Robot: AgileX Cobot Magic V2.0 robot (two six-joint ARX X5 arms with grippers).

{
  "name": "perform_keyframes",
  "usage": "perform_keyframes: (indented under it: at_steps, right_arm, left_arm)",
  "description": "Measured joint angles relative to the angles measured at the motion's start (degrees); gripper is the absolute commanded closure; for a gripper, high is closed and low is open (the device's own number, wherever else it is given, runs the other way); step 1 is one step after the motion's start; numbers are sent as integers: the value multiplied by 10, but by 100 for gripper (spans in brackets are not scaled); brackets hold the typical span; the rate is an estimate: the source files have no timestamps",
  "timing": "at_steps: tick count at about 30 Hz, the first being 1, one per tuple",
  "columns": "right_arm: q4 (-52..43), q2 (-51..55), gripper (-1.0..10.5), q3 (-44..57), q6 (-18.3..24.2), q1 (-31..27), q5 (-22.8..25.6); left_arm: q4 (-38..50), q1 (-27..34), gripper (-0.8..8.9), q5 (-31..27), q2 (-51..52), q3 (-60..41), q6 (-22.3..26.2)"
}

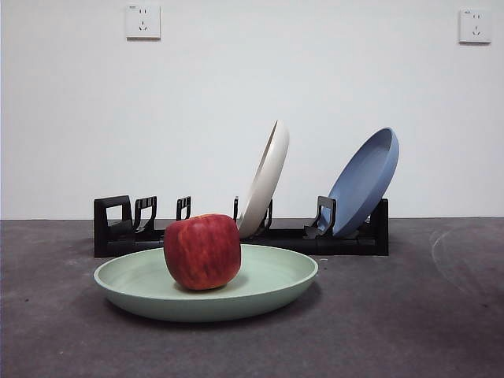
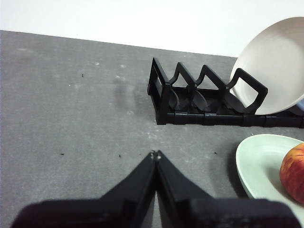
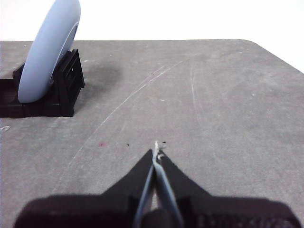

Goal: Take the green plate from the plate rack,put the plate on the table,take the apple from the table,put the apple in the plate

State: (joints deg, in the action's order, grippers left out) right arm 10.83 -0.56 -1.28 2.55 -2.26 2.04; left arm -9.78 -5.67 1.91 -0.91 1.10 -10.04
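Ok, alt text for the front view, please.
A red apple sits in a pale green plate lying flat on a dark grey table. Behind them a low black plate rack holds a cream-white plate and a blue plate, both leaning in their slots. No arm is in view.

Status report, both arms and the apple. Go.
Left gripper shut, empty, beside the plate rack. Right gripper shut, empty, over bare table. Apple sits in the green plate. Nothing in the way.
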Motion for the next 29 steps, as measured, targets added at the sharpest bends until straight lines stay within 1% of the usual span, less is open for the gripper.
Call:
perform_keyframes:
  at_steps: [18,23,26,29]
  right_arm:
    - [0,0,946,0,0,0,0]
    - [0,0,946,0,0,0,0]
    - [0,0,946,0,0,0,0]
    - [0,0,946,0,0,0,0]
  left_arm:
    - [1,0,817,-2,4,0,9]
    - [31,6,816,-14,4,0,15]
    - [25,12,817,-18,5,0,19]
    - [2,18,816,-18,5,0,21]
